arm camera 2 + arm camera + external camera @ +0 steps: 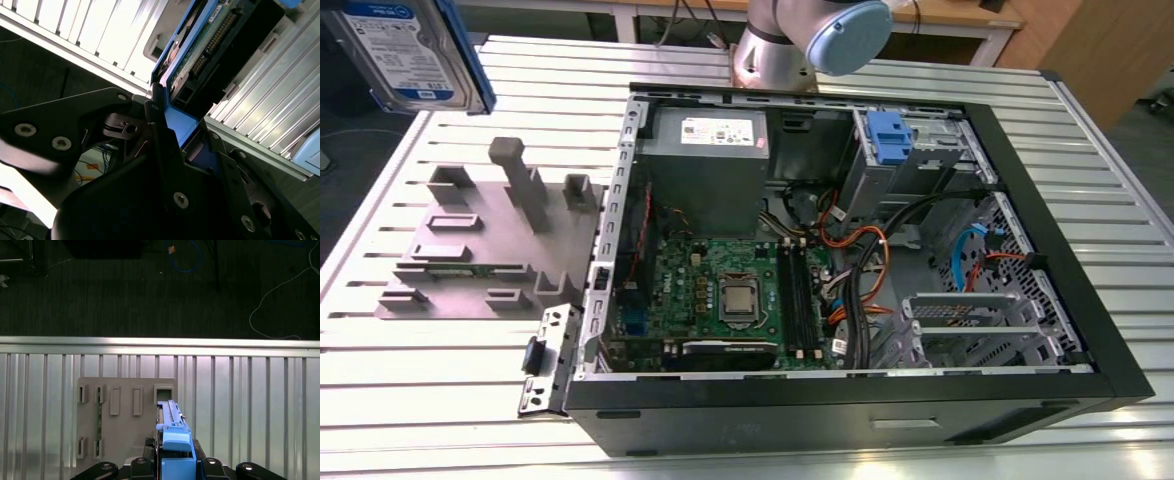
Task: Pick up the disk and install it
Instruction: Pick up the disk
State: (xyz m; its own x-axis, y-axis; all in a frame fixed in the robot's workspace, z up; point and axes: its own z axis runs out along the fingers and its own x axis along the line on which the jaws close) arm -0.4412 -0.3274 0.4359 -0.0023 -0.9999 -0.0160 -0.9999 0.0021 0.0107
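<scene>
Above the grey fixture plate [467, 262] on the bench [427, 400], the gripper [176, 465] is holding the disk [420, 50] aloft, clamping its blue rails. Pick-up is looking done and install pending; that is calling for squaring the rails to a bay in the open computer case [854, 420]. Counting one disk, one case, one plate.
</scene>
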